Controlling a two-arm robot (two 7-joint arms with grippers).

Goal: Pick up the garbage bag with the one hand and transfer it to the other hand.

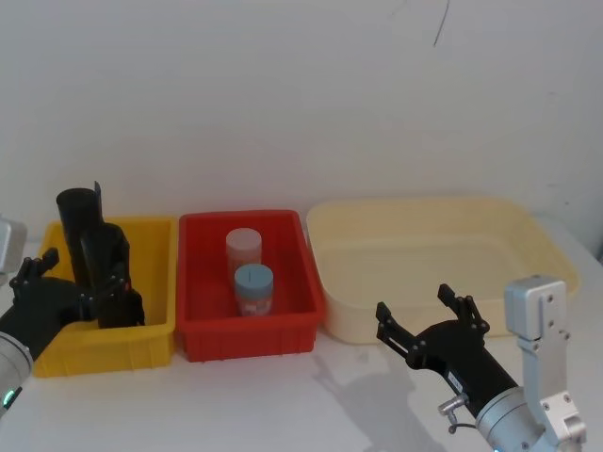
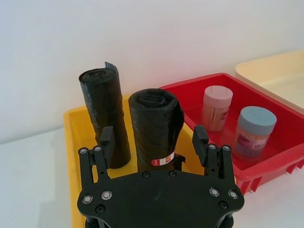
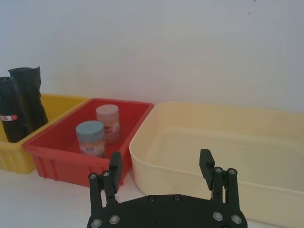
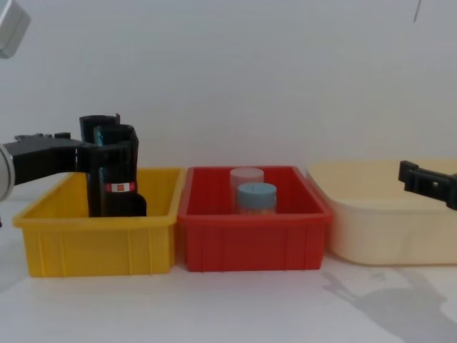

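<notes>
left claw (image 2: 153,137) spread wide, straddling the tightly rolled black plastic garbage bag (image 2: 154,118) with the red-and-white label, upright in the yellow plastic bin (image 4: 93,243); not clamped yet; plain black roll (image 2: 102,109) just beside it; likely risk: skewed close snags or topples either of the 2; right claw (image 1: 415,309) also wide, over the desk before the cream plastic tub (image 1: 415,212), well apart.

Yellow bin (image 1: 104,353), cream tub (image 1: 350,318), red bin (image 1: 250,337) with pink jar (image 1: 244,247), blue jar (image 1: 253,288)
</notes>
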